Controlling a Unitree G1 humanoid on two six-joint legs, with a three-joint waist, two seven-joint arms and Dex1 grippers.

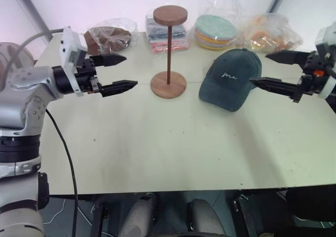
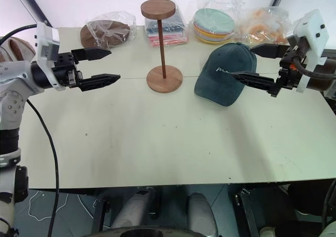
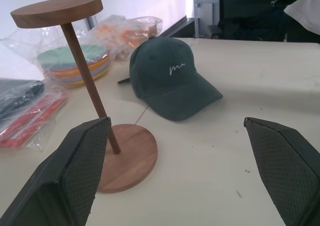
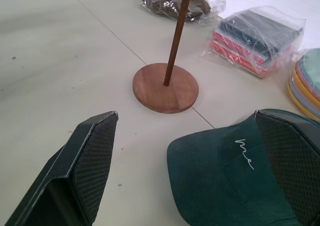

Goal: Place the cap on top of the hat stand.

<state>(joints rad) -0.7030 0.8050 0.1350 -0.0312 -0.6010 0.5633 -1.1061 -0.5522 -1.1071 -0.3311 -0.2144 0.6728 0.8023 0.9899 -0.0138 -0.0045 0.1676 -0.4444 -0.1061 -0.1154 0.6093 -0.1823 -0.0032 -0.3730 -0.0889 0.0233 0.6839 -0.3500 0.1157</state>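
Two claws: left claw (image 1: 119, 71) and right claw (image 2: 251, 63), both spread wide, nothing held
cap (image 1: 230, 78): sitting on the counter (image 1: 157, 142), just right of the hat stand (image 1: 168, 51)
hat stand top: bare

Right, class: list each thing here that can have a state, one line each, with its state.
cap: lying on the table, not gripped
hat stand: upright, top bare
left gripper: open, holding nothing
right gripper: open, beside the cap
bagged hats: stacked, wrapped in plastic at the table's far edge
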